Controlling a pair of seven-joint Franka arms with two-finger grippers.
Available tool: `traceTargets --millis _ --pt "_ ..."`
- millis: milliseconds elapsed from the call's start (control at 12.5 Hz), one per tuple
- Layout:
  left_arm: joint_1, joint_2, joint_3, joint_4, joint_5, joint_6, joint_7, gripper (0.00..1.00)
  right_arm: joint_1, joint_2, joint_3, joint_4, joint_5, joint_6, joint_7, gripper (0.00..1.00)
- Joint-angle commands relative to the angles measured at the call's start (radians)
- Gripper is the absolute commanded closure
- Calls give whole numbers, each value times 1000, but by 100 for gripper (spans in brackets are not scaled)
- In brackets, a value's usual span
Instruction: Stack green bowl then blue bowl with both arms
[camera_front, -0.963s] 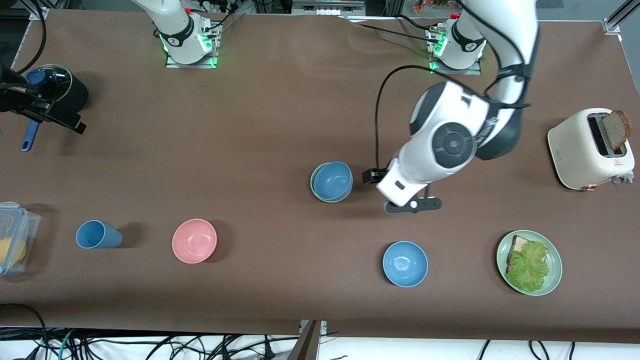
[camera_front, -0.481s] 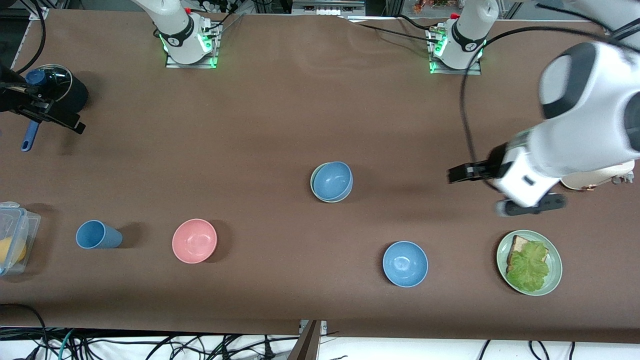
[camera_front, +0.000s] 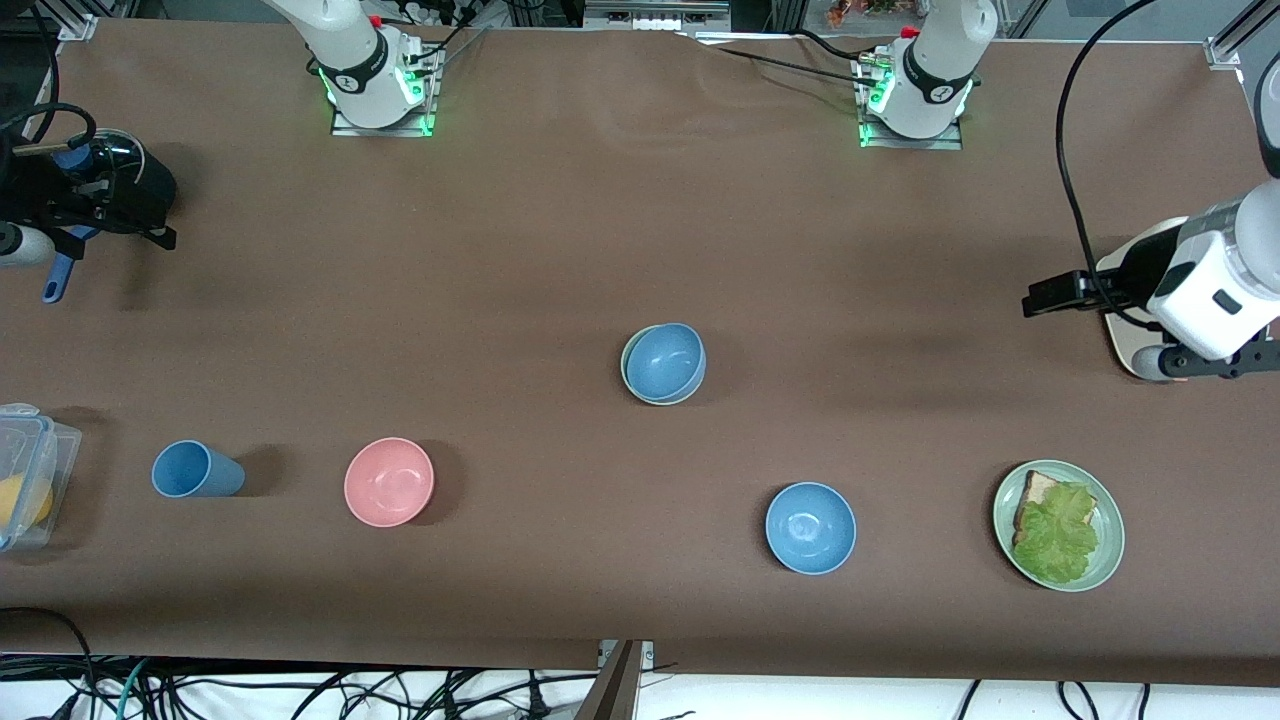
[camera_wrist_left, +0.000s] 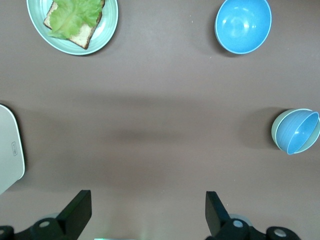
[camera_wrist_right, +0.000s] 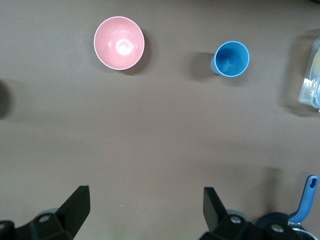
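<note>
The dusky blue bowl sits nested inside the pale green bowl near the middle of the table. The stack also shows in the left wrist view, blue bowl tilted in the green bowl. My left gripper is up over the toaster at the left arm's end, open and empty. My right gripper is over the black pot at the right arm's end, open and empty.
A brighter blue bowl and a green plate with bread and lettuce lie nearer the camera. A pink bowl, a blue cup and a clear container lie toward the right arm's end. A cream toaster stands under the left arm.
My left arm has swung away from beside the stacked bowls to the left arm's end of the table, over the toaster. My right gripper has turned slightly in place over the pot.
</note>
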Motion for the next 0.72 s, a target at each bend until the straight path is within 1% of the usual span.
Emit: traceTargets --millis 0,80,321,642 --pt "21 -57 -28 -62 69 11 90 0 1 1 5 14 -12 -22 -29 0" --pt "21 -57 -27 -62 83 11 108 0 1 1 5 17 -11 -20 -28 0" --pt "16 -49 -28 -53 82 13 99 0 -10 -3 -32 24 0 -7 -21 0" --pt "18 -46 -27 -55 76 13 109 0 -7 -6 -29 24 -4 -6 -25 0"
